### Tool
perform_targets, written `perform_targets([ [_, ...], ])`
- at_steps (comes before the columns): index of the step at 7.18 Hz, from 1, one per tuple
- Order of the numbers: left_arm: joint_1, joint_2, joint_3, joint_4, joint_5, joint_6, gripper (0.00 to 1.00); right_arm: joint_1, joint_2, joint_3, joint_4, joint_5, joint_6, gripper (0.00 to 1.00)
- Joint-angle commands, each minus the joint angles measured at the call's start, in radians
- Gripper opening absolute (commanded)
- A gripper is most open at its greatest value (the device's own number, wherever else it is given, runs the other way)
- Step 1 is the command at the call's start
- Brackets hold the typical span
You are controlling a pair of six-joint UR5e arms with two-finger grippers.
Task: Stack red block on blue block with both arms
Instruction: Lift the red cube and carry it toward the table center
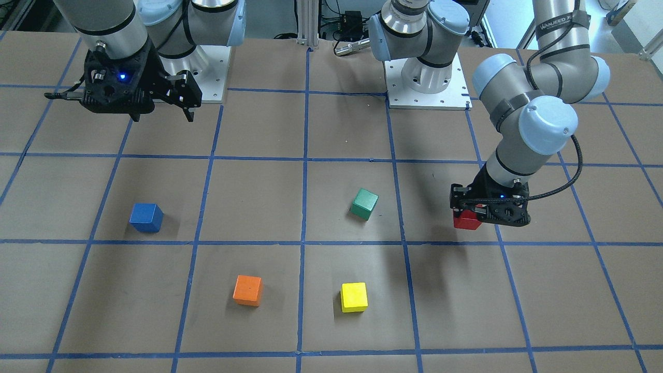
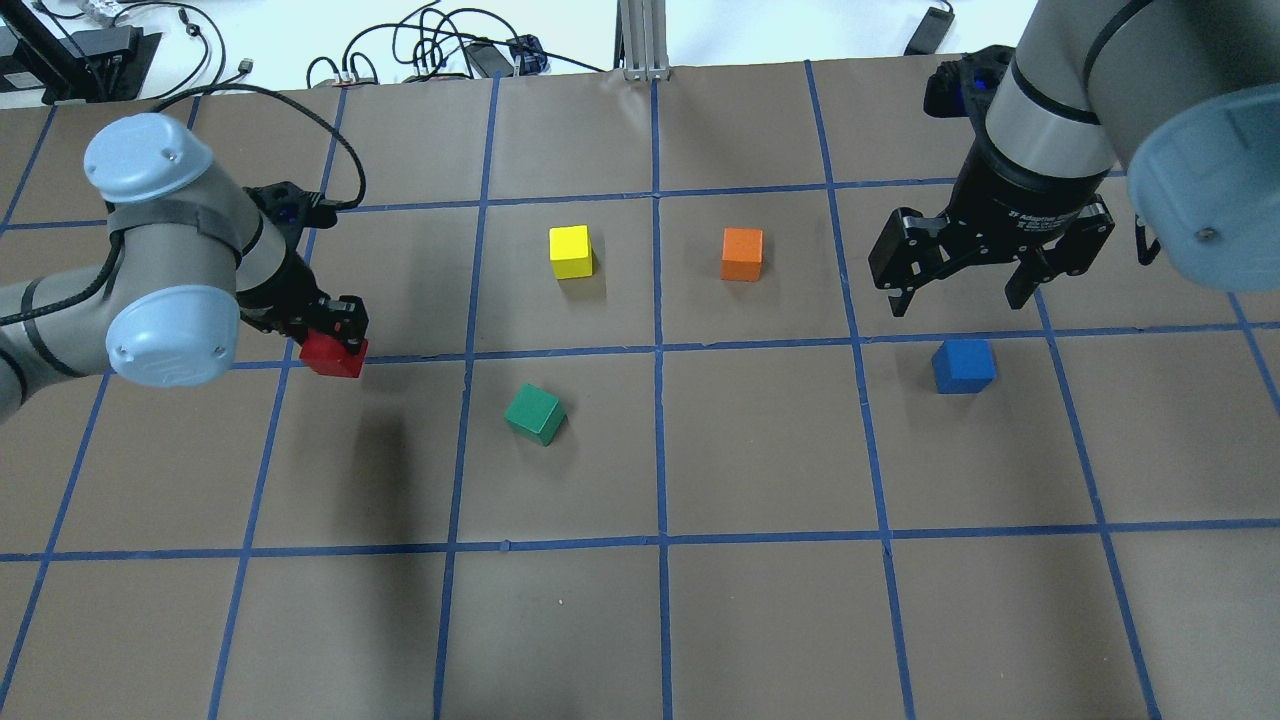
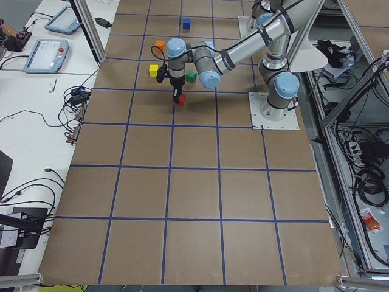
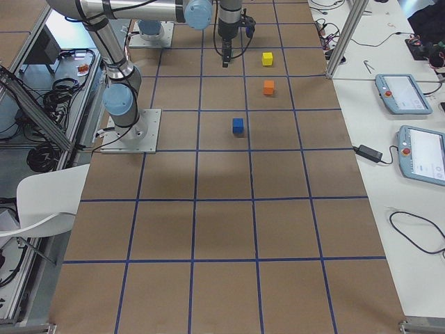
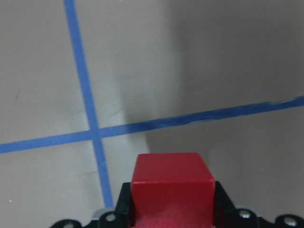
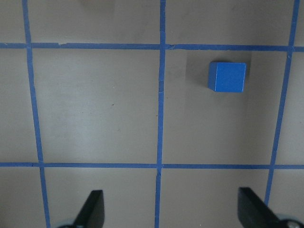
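My left gripper (image 2: 338,340) is shut on the red block (image 2: 332,356) and holds it above the table, over a blue tape crossing; the block also shows in the front view (image 1: 466,220) and fills the bottom of the left wrist view (image 5: 172,187). The blue block (image 2: 963,365) sits on the table on my right and also shows in the front view (image 1: 146,217) and the right wrist view (image 6: 227,76). My right gripper (image 2: 965,293) hangs open and empty high above the table, just beyond the blue block; its fingertips (image 6: 92,209) frame the right wrist view.
A green cube (image 2: 535,414) lies tilted near the middle. A yellow cube (image 2: 570,251) and an orange cube (image 2: 742,254) sit farther back. Brown paper with blue tape grid lines (image 2: 657,350) covers the table. The arm bases (image 1: 427,77) stand at the robot's side.
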Motion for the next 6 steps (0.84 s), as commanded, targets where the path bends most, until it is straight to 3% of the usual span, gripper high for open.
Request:
perform_targets([
  [1,-0.210,-0.039,0.227,-0.204,-0.060,-0.317,0.00,0.001,0.000,0.000,-0.004,0.000,0.000,1.00],
  [3,-0.329,-0.120,0.332,-0.208,-0.117,-0.497,0.00,0.000,0.000,0.000,-0.001,0.000,-0.015,1.00],
  [6,-0.464,-0.264,0.342,-0.058,-0.107,-0.603,0.00,-0.002,0.002,0.002,-0.003,0.000,-0.013,1.00],
])
